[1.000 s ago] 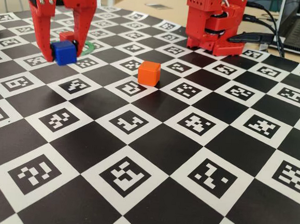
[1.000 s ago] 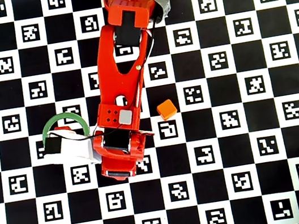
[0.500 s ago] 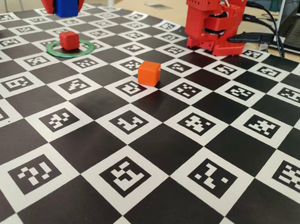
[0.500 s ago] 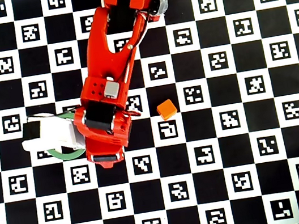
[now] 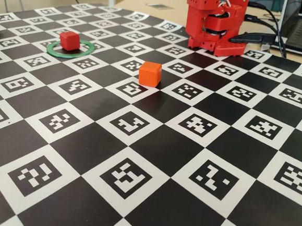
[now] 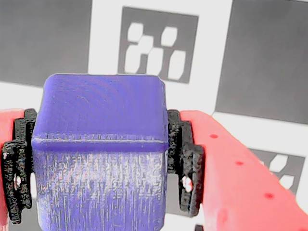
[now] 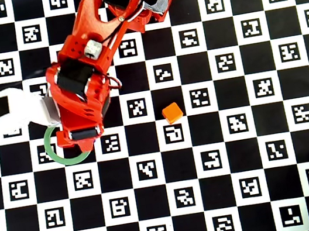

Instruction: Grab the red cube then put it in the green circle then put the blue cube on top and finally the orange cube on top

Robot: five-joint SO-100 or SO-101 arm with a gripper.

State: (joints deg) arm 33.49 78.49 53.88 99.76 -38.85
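The claw (image 6: pixel 98 159) is clamped on the blue cube (image 6: pixel 101 149), its black pads (image 6: pixel 185 168) pressed against both sides, held up above the checkered board (image 5: pixel 153 144). The red cube (image 5: pixel 70 40) sits inside the green ring (image 5: pixel 56 50). The orange cube (image 5: pixel 150 73) rests well apart, on the board.

Board (image 5: pixel 153 144) showing black-and-white checker pattern, each white square carrying black pixel-like marker. Red cube (image 5: pixel 70 40) showing plain matte red, darker than orange cube (image 5: pixel 150 73), which is showing bright orange in fixed view, same orange in overhead view (image 7: pixel 172 112). Green circle (image 5: pixel 55 51) showing thin green band. Blue cube (image 6: pixel 101 154) appearing deep blue-violet with fine ridged texture in wrist view. Gripper (image 6: pixel 101 163) showing red fingers (image 6: pixel 240 183) with black toothed pads (image 6: pixel 185 163). Arm (image 7: pixel 85 73) showing red, with white part at wrist.
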